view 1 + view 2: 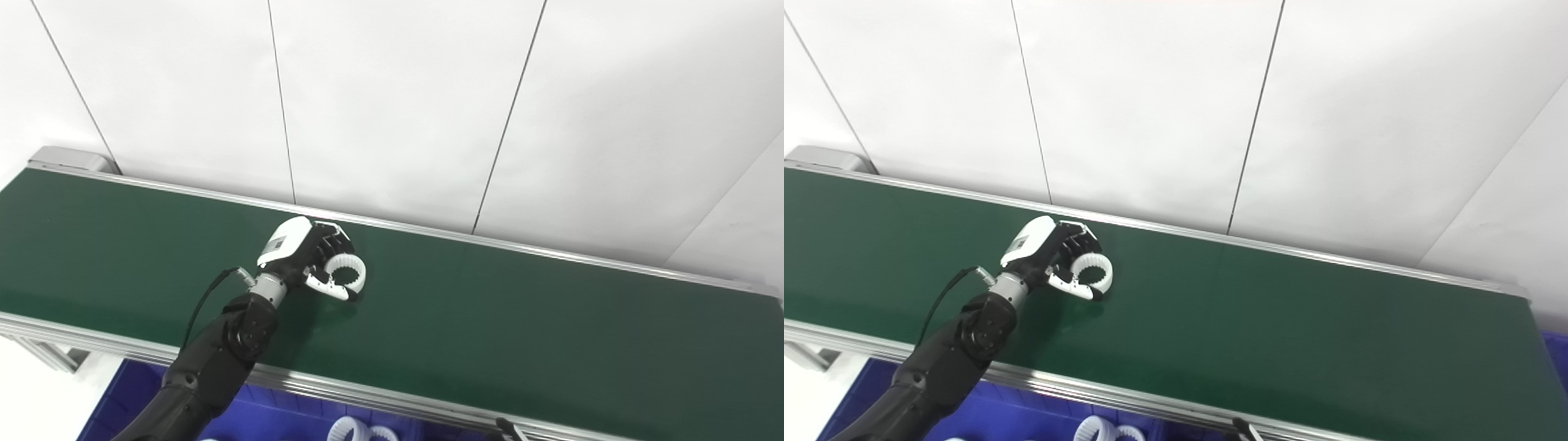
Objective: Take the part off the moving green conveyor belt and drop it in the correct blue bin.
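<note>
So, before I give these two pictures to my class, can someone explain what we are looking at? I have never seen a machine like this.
Both pictures come from two cameras side by side on a humanoid robot's head, so they show one scene from slightly different spots. The long green strip is a conveyor belt with metal rails, set against a white panelled wall. The dark arm coming in from the lower left ends in the left robot hand, with fingers and a thumb. It is curled around a white toothed ring, the part to be sorted, right at the belt's surface. Whether the ring is lifted yet, I cannot tell. Below the belt's near edge is a blue bin already holding similar white rings. The robot's right hand is mostly out of view, with just its tip showing at the bottom edge.
</note>
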`<action>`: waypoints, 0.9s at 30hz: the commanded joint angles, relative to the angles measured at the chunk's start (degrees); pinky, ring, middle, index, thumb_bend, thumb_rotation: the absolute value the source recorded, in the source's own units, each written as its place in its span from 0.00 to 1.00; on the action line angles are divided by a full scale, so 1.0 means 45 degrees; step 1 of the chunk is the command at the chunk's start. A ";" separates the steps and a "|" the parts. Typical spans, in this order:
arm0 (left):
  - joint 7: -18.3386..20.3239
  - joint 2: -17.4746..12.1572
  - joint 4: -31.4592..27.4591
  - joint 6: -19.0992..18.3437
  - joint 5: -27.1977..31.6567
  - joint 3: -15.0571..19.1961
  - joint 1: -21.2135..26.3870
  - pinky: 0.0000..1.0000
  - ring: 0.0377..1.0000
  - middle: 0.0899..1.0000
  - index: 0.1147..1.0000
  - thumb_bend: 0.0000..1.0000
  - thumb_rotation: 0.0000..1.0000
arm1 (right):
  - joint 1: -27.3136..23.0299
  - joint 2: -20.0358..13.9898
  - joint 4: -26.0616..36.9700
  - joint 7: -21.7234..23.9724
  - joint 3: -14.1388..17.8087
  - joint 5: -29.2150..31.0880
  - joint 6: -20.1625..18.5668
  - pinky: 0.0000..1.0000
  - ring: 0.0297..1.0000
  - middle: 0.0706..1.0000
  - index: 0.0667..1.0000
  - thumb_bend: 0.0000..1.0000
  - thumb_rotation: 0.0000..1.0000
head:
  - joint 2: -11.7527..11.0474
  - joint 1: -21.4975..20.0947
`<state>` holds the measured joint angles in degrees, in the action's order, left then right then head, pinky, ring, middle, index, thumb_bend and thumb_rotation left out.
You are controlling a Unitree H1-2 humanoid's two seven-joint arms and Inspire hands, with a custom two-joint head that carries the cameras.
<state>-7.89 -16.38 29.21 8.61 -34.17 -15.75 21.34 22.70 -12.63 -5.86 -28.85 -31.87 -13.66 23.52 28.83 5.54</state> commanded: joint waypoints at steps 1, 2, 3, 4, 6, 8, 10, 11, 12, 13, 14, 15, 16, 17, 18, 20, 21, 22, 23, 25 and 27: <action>0.0209 -0.0515 -0.0379 -0.0240 -0.0301 -0.0029 0.0058 0.44 0.39 0.45 0.47 0.50 0.00 | 0.0067 -0.0020 0.0404 -0.0279 -0.0041 0.0037 0.0757 0.65 0.78 0.77 0.85 0.89 0.44 | 0.0072 -0.0016; 0.0231 -0.0570 -0.0499 -0.0269 -0.0294 -0.0037 0.0017 0.44 0.39 0.46 0.47 0.50 0.00 | 0.0080 -0.0019 0.0413 -0.0271 -0.0040 0.0031 0.0757 0.63 0.78 0.77 0.85 0.89 0.45 | 0.0072 -0.0016; 0.0264 -0.0648 -0.0748 -0.0229 -0.0218 0.0015 -0.0090 0.44 0.39 0.46 0.47 0.50 0.00 | 0.0087 -0.0031 0.0431 -0.0294 -0.0062 -0.0001 0.0757 0.62 0.78 0.77 0.85 0.89 0.45 | 0.0187 -0.0098; 0.0280 -0.0707 -0.0990 -0.0124 -0.0098 0.0099 -0.0206 0.43 0.38 0.45 0.48 0.49 0.00 | 0.0101 -0.0035 0.0452 -0.0325 -0.0078 -0.0049 0.0757 0.65 0.78 0.77 0.85 0.89 0.45 | 0.0280 -0.0160; 0.0367 -0.0828 -0.1781 0.0235 0.0333 0.0373 -0.0588 0.42 0.38 0.45 0.48 0.49 0.00 | 0.0204 -0.0016 0.0606 -0.0262 -0.0044 -0.0137 0.0757 0.66 0.78 0.77 0.85 0.89 0.45 | 0.0814 -0.0491; 0.0592 -0.0943 -0.2796 0.0563 0.0924 0.0715 -0.1053 0.41 0.38 0.44 0.49 0.49 0.00 | 0.0365 0.0028 0.0859 -0.0083 0.0045 -0.0189 0.0754 0.63 0.79 0.79 0.86 0.89 0.46 | 0.1434 -0.0907; 0.0974 -0.1075 -0.4187 0.0687 0.1665 0.1089 -0.1705 0.41 0.38 0.44 0.49 0.49 0.00 | 0.0438 0.0053 0.1061 -0.0056 0.0034 -0.0211 0.0755 0.61 0.80 0.81 0.86 0.90 0.46 | 0.1675 -0.1197; 0.1120 -0.1159 -0.4992 0.0707 0.1923 0.1267 -0.2101 0.42 0.38 0.44 0.49 0.49 0.00 | 0.0476 0.0070 0.1159 -0.0018 0.0030 -0.0180 0.0755 0.64 0.81 0.81 0.86 0.89 0.45 | 0.1986 -0.1397; 0.1320 -0.1238 -0.5821 0.0613 0.2217 0.1461 -0.2493 0.42 0.38 0.45 0.49 0.49 0.00 | 0.0537 0.0098 0.1304 0.0038 0.0045 -0.0196 0.0754 0.70 0.82 0.81 0.87 0.88 0.45 | 0.2531 -0.1823; 0.1482 -0.1284 -0.6528 0.0542 0.2487 0.1636 -0.2869 0.40 0.37 0.44 0.49 0.49 0.00 | 0.0572 0.0114 0.1397 0.0085 0.0058 -0.0216 0.0754 0.74 0.82 0.80 0.87 0.87 0.46 | 0.2531 -0.1823; 0.1636 -0.1343 -0.7190 0.0512 0.2740 0.1816 -0.3226 0.39 0.37 0.44 0.49 0.49 0.00 | 0.0635 0.0151 0.1535 0.0150 0.0095 -0.0273 0.0751 0.75 0.82 0.80 0.87 0.87 0.46 | 0.3148 -0.2232; 0.1758 -0.1404 -0.7705 0.0652 0.3015 0.1965 -0.3608 0.37 0.36 0.43 0.50 0.49 0.00 | 0.0687 0.0185 0.1624 0.0226 0.0148 -0.0318 0.0752 0.77 0.82 0.80 0.87 0.86 0.47 | 0.3148 -0.2232; 0.1860 -0.1492 -0.8113 0.0947 0.3288 0.2108 -0.3960 0.37 0.36 0.43 0.50 0.49 0.00 | 0.0778 0.0238 0.1783 0.0356 0.0227 -0.0359 0.0749 0.77 0.82 0.80 0.88 0.85 0.47 | 0.3632 -0.2665; 0.1943 -0.1560 -0.8398 0.1336 0.3576 0.2219 -0.4323 0.39 0.37 0.44 0.50 0.49 0.00 | 0.0869 0.0301 0.1922 0.0488 0.0337 -0.0424 0.0750 0.78 0.82 0.80 0.88 0.85 0.48 | 0.3707 -0.2722; 0.2058 -0.1590 -0.8606 0.1649 0.3958 0.2315 -0.4675 0.40 0.37 0.44 0.50 0.49 0.00 | 0.0968 0.0373 0.2053 0.0652 0.0475 -0.0494 0.0745 0.77 0.82 0.80 0.88 0.84 0.48 | 0.3885 -0.2882; 0.2173 -0.1598 -0.8936 0.2224 0.4472 0.2442 -0.5373 0.40 0.37 0.45 0.50 0.49 0.00 | 0.1155 0.0509 0.2356 0.1029 0.0768 -0.0600 0.0686 0.77 0.82 0.80 0.88 0.84 0.48 | 0.4344 -0.3252; 0.2181 -0.1572 -0.9039 0.2557 0.4571 0.2461 -0.5758 0.40 0.38 0.45 0.50 0.49 0.00 | 0.1204 0.0586 0.2478 0.1210 0.0910 -0.0625 0.0648 0.76 0.81 0.80 0.88 0.84 0.48 | 0.4387 -0.3283; 0.2196 -0.1556 -0.9132 0.2865 0.4578 0.2477 -0.6068 0.42 0.38 0.45 0.49 0.49 0.00 | 0.1259 0.0661 0.2629 0.1399 0.1048 -0.0638 0.0598 0.76 0.80 0.80 0.87 0.83 0.47 | 0.4693 -0.3421; 0.2212 -0.1520 -0.9148 0.3231 0.4550 0.2458 -0.6420 0.42 0.38 0.45 0.49 0.49 0.00 | 0.1295 0.0744 0.2753 0.1601 0.1188 -0.0626 0.0542 0.76 0.80 0.80 0.87 0.83 0.47 | 0.4736 -0.3432; 0.2346 -0.1465 -0.9175 0.3661 0.4676 0.2382 -0.6983 0.43 0.39 0.45 0.48 0.50 0.00 | 0.1361 0.0918 0.2976 0.1915 0.1434 -0.0620 0.0435 0.74 0.80 0.80 0.87 0.84 0.46 | 0.4962 -0.3504; 0.2493 -0.1320 -0.9208 0.3660 0.4640 0.2285 -0.7568 0.44 0.39 0.45 0.48 0.50 0.00 | 0.1391 0.1115 0.3116 0.2174 0.1674 -0.0700 0.0387 0.73 0.80 0.80 0.87 0.84 0.47 | 0.5168 -0.3529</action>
<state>3.28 -22.72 -10.40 22.57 -13.88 -5.43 -12.53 28.73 -8.49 5.82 -20.23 -24.95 -16.31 23.60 52.12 -10.37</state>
